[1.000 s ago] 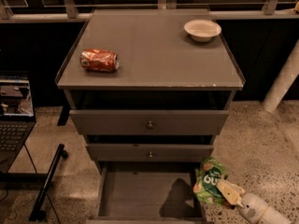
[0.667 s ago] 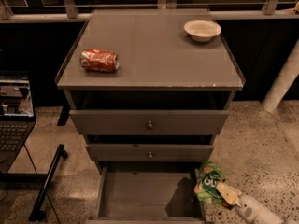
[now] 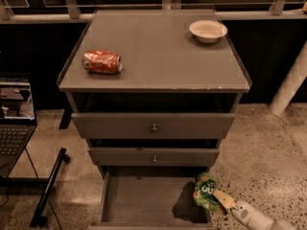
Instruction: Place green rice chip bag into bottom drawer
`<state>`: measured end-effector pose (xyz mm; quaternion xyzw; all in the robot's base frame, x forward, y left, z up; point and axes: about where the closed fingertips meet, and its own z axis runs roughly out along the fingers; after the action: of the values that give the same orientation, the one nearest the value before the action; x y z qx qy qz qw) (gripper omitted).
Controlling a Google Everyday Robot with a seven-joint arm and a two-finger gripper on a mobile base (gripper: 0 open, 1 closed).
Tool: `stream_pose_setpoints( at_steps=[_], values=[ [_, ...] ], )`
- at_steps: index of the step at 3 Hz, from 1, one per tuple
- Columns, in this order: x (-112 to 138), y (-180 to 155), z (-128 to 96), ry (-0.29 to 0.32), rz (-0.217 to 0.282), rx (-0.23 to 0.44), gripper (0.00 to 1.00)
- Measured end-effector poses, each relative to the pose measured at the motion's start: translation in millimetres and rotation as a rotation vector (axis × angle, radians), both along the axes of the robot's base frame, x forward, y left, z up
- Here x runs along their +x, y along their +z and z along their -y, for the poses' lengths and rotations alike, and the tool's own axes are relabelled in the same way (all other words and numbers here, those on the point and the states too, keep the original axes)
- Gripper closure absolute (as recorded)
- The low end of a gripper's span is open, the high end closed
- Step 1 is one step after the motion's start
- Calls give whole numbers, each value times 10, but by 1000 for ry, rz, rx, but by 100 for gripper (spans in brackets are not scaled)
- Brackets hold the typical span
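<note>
Grey three-drawer desk (image 3: 158, 51) fills mid-frame. Its two upper drawers (image 3: 153, 126) sit partly pulled out, each with a knob. The bottom drawer (image 3: 144, 200) is pulled out furthest, with a flat grey floor and nothing lying in it. A laptop (image 3: 14, 114) sits at the left edge, well apart from everything else. The white arm (image 3: 252, 215) comes in from the lower right corner, low and close to the speckled floor (image 3: 268, 152).

The green rice chip bag (image 3: 205, 191) is at the right side of the bottom drawer, straddling the drawer's right wall. It looks lifted, since its shadow falls on the drawer floor just to its left. The claw (image 3: 217, 197) is at the bag's lower right, outside the drawer wall, clamped on the bag's edge. One tan finger (image 3: 223, 201) shows against the foil.

On the desk top, a crushed red can (image 3: 102, 62) lies at the left and a pale bowl (image 3: 208, 30) stands at the back right. Both are well apart from the action.

Risks, as a judgement:
- The bag is over the wall, not clearly over the drawer floor, so releasing here could drop it onto the wall or spill it outside onto the floor.
- The middle drawer overhangs the back of the bottom one, so moving inward too high could catch the bag on it.
- The grip is on a crinkled edge only, so the foil may slip.

Relative to the claw, the bag is up and left, touching it, on the drawer side.
</note>
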<state>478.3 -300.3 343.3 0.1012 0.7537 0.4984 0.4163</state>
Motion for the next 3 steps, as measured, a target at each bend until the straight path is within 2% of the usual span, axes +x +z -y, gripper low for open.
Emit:
stream_pose_setpoints(
  at_steps=[1, 2, 3],
  values=[
    [68, -223, -151, 20, -68, 69, 100],
    [137, -268, -274, 21, -82, 116, 100],
    [271, -349, -358, 32, -86, 117, 100]
  ],
)
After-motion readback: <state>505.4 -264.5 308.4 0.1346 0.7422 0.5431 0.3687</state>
